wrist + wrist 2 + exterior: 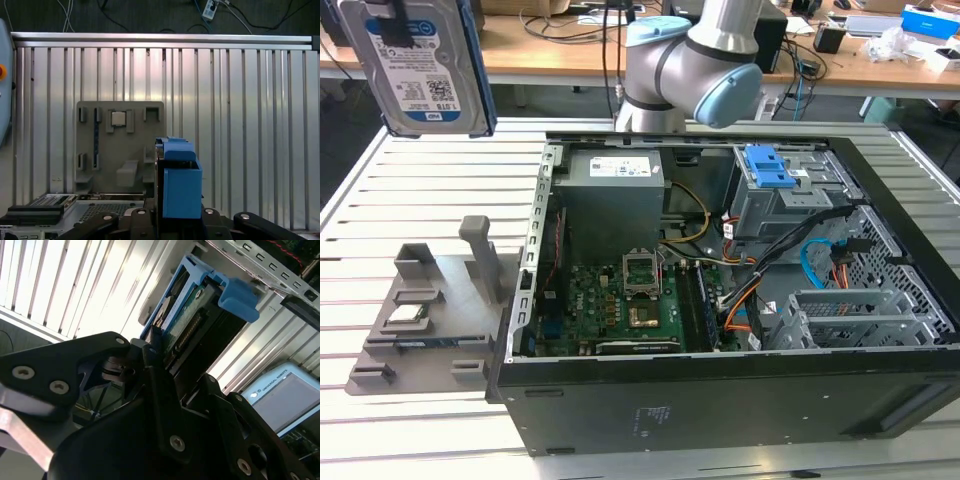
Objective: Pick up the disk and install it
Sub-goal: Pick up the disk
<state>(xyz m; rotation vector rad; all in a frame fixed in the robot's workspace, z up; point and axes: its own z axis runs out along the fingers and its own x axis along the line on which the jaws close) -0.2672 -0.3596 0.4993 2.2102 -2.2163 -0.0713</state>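
We note the disk (417,66) lifted well clear of the table (420,185), hanging at the top of the exterior view's left. It stands roughly upright, with its white and blue label turned toward that camera and blue rails along its edges. In the second wrist view the gripper (154,349) is closed on one end of the disk (187,322), its black fingers (150,362) pressed against the drive's sides. A blue rail tab juts out at the far end. The first wrist view looks down along the disk (181,186) from above the gripper (175,222). Below it we see the slatted table (250,100) and a grey holder tray (127,150), with a small square silver chip (118,118) seated in one pocket. In the exterior view that holder tray (440,330) sits on the table just beside the open computer case (720,410), with the chip (406,315) in it. Inside the case we record a green motherboard (610,300), a grey power supply box (615,185) and a drive cage with a blue latch (768,168). The robot arm (690,60) rises behind the case.
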